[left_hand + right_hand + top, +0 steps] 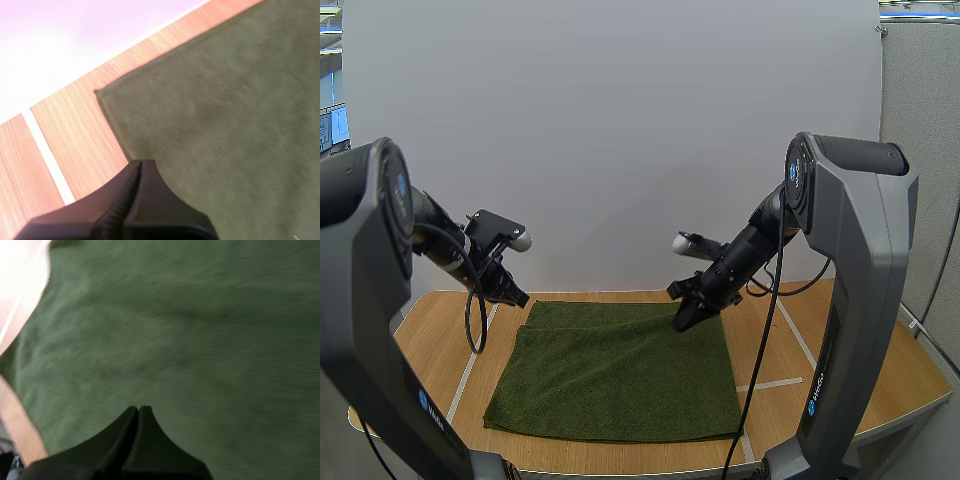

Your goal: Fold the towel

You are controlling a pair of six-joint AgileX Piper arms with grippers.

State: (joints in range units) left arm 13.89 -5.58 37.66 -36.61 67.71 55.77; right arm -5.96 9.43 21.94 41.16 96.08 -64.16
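The left arm [360, 300] and the right arm [850, 300] are built of large dark grey links with rounded, matt shells. A round black joint cap with a small blue emblem is set at each elbow, and a blue emblem with pale lettering is printed low on each upright link. The forearms are slimmer and black. The left gripper [522, 299] and right gripper [681, 324] are black; the fingers [160, 205] are tapered, with fine ribbing along the inner edge.
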